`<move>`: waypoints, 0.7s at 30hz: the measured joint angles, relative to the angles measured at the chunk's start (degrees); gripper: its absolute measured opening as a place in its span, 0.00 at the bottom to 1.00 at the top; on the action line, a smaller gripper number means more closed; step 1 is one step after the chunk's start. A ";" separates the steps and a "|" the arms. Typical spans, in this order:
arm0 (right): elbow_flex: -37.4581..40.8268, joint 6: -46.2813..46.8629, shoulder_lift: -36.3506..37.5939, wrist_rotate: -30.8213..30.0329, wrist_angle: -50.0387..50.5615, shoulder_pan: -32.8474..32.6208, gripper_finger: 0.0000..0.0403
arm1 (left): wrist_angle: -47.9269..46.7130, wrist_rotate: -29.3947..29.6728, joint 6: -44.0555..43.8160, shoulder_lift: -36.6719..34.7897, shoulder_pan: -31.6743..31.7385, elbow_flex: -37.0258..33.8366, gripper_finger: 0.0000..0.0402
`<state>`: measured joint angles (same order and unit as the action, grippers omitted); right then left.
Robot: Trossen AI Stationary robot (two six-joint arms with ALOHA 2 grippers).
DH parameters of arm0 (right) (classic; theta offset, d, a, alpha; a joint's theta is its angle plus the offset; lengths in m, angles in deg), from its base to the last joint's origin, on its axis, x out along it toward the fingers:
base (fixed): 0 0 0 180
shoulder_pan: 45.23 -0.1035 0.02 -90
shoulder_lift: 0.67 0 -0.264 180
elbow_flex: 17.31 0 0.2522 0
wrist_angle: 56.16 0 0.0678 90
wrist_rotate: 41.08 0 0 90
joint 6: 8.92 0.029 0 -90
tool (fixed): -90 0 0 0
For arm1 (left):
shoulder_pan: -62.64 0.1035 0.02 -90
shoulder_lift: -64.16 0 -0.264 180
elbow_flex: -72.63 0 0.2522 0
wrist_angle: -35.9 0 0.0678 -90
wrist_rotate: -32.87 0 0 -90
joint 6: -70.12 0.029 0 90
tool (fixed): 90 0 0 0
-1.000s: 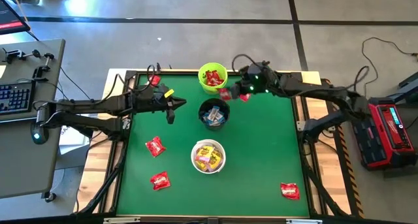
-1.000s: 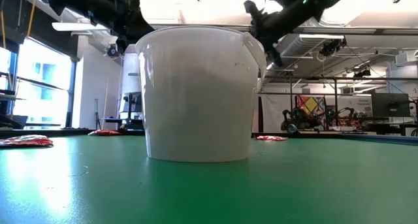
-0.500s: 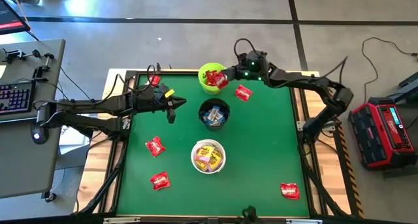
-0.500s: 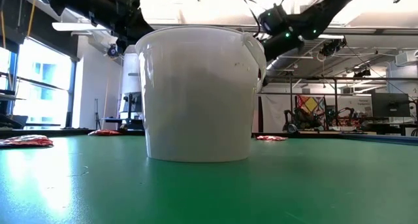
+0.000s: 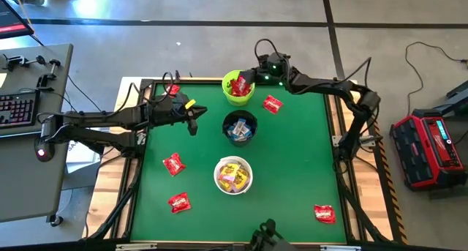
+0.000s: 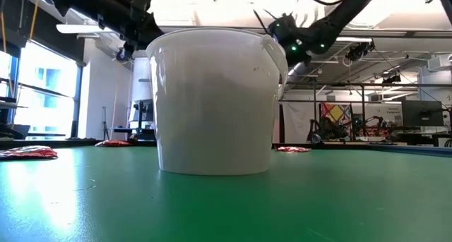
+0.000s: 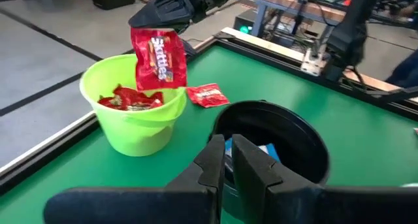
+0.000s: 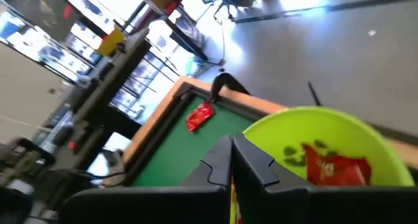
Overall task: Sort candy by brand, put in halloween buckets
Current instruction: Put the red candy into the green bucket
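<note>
- Right gripper [image 5: 246, 78], upper centre of the high view, hangs over the lime green round plastic bucket [image 5: 238, 87]. Fingers clamped tight on a red shiny flat candy packet [image 7: 159, 59], which dangles upright above the bucket mouth in the left wrist view.
- The green bucket already has red packets in it [image 7: 130, 100]; the right wrist view shows one lying on the inner wall [image 8: 335, 166].
- Left gripper [image 5: 192, 120] sits left of centre in the high view, just left of the black round bucket [image 5: 239, 126]. Fingers nearly shut, nothing between them; its fingertips [image 7: 222, 160] point at the black bucket rim [image 7: 274, 113] in the left wrist view.
- The black bucket holds blue-and-white small packets [image 5: 238, 130].
- White translucent round bucket [image 5: 233, 175] is lower centre of the high view, with yellow packets inside [image 5: 232, 176]. It fills the middle of the low view [image 6: 215, 101].
- Loose red packets on the green felt table [image 5: 292, 163]:
  - one just right of the green bucket, upper centre [image 5: 273, 104]
  - one at mid left [image 5: 173, 164]
  - one at lower left [image 5: 179, 202]
  - one at lower right [image 5: 324, 214]
- One more red packet at the table's upper left edge, by the left arm [image 5: 173, 90].
- Low view: red packets flat on the table at far left [image 6: 28, 152] and right of the white bucket [image 6: 292, 149].
</note>
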<state>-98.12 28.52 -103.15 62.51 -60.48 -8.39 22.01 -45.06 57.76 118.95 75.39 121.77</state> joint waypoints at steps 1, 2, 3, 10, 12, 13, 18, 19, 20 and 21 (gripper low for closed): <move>-1.11 -0.87 -0.47 -0.67 0.93 -0.01 0.00 | 0.00 0.44 -0.01 0.00 0.10 0.00 0.05; -2.12 -1.96 -0.88 -1.54 1.97 -0.01 0.00 | -0.01 0.59 -0.06 0.00 0.22 0.00 0.05; -3.14 -2.92 -1.33 -1.67 2.84 -0.01 0.00 | 0.01 0.58 -0.46 0.00 0.34 0.00 0.05; -5.96 -6.75 -3.86 -2.06 9.27 0.90 0.00 | -0.10 2.49 -1.06 0.00 0.36 0.00 0.05; -5.96 -7.53 -4.36 -1.99 10.39 0.82 0.00 | -0.10 3.13 -1.05 0.00 0.36 0.00 0.05; -5.96 -7.71 -4.40 -1.97 11.18 0.80 0.00 | -0.23 3.26 -1.05 0.00 0.43 0.00 0.05; -5.96 -9.48 -3.63 1.43 13.63 0.30 0.07 | -2.94 1.20 -1.05 0.00 0.51 0.02 0.05; -5.96 -10.29 -3.09 3.26 13.59 0.26 0.08 | -3.26 -0.05 -1.05 -0.03 0.47 0.02 0.05; -5.96 -10.94 -2.42 4.03 13.58 0.07 0.10 | -3.79 -1.41 -1.04 -0.10 0.34 0.02 0.04; -5.96 -12.01 -1.51 3.90 13.98 -0.30 0.10 | -4.34 -2.82 -1.03 -0.16 0.15 0.02 0.04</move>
<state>-104.08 16.51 -104.66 66.41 -46.51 -8.70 17.67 -47.88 56.73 118.79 75.54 121.79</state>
